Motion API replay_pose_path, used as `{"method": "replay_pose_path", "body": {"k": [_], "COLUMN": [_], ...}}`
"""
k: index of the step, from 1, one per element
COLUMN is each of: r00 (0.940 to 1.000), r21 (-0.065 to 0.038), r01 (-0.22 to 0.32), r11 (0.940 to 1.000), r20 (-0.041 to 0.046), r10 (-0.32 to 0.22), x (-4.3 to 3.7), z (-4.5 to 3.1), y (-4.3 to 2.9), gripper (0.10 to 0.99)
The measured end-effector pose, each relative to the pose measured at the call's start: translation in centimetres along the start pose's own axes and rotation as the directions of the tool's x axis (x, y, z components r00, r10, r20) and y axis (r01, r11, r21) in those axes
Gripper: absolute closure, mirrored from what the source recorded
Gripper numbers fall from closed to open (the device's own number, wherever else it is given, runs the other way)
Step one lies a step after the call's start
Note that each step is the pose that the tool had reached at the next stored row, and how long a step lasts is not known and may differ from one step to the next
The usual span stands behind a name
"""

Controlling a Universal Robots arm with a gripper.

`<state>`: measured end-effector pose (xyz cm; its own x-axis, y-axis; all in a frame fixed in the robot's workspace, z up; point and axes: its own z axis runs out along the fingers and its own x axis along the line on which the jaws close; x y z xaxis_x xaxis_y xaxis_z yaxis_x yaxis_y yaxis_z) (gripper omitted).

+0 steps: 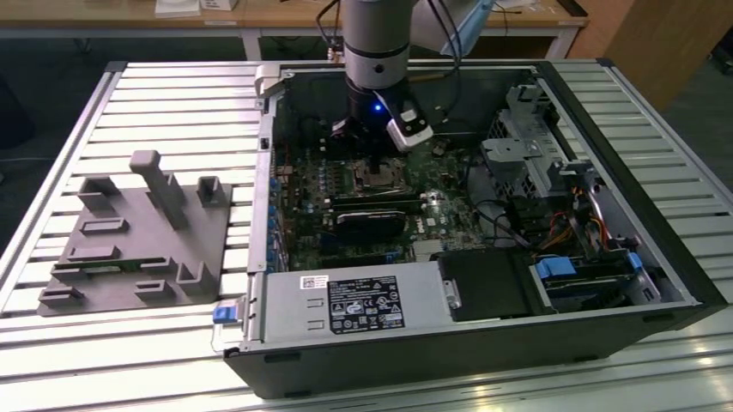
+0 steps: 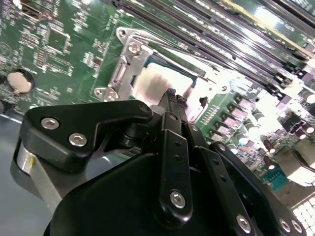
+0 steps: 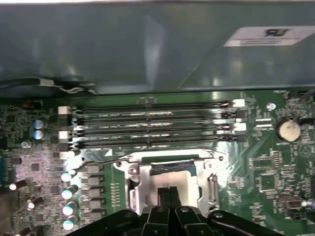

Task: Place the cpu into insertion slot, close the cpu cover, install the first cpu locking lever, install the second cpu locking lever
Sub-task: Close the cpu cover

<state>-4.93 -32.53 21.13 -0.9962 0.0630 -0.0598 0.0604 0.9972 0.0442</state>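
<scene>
Gripper [image 3: 170, 194], jaws clenched together, just above the cpu [image 3: 170, 180] lying in the insertion slot [image 1: 375, 178]. Exterior view: grey fixture [image 1: 137, 236] at nine o'clock from computer case [image 1: 458, 348].

The cpu [image 3: 186, 183], pale silver face up, lies flat in the insertion slot [image 1: 376, 178] near the green board's [image 3: 266, 167] middle; the cpu cover [image 3: 132, 184], a silver frame, lies flat around it

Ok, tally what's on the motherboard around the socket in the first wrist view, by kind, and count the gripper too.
cpu: 1
cpu cover: 1
long black memory slots: 4
coin battery: 1
gripper: 1
Total: 8
</scene>
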Motion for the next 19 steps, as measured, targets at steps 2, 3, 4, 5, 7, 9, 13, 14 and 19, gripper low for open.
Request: {"method": "replay_pose_path", "body": {"k": [2, 3, 4, 5, 7, 9, 13, 14, 19], "r00": [1.0000, 1.0000, 1.0000, 1.0000, 1.0000, 1.0000, 1.0000, 1.0000, 1.0000], "r21": [0.000, 0.000, 0.000, 0.000, 0.000, 0.000, 0.000, 0.000, 0.000], "r01": [0.000, 0.000, 0.000, 0.000, 0.000, 0.000, 0.000, 0.000, 0.000], "r11": [1.0000, 1.0000, 1.0000, 1.0000, 1.0000, 1.0000, 1.0000, 1.0000, 1.0000], "r20": [0.0015, 0.0017, 0.0018, 0.0018, 0.0019, 0.0020, 0.0020, 0.0020, 0.0017], "r10": [0.000, 0.000, 0.000, 0.000, 0.000, 0.000, 0.000, 0.000, 0.000], "x": [0.41, 0.56, 0.72, 0.89, 1.22, 1.54, 1.99, 2.05, 2.15], "z": [0.09, 0.15, 0.21, 0.24, 0.31, 0.40, 0.63, 0.68, 0.85], "y": [-0.03, -0.04, -0.06, -0.07, -0.09, -0.12, -0.15, -0.16, -0.18], "gripper": [0.980, 0.980, 0.980, 0.980, 0.980, 0.980, 0.980, 0.980, 0.980]}}
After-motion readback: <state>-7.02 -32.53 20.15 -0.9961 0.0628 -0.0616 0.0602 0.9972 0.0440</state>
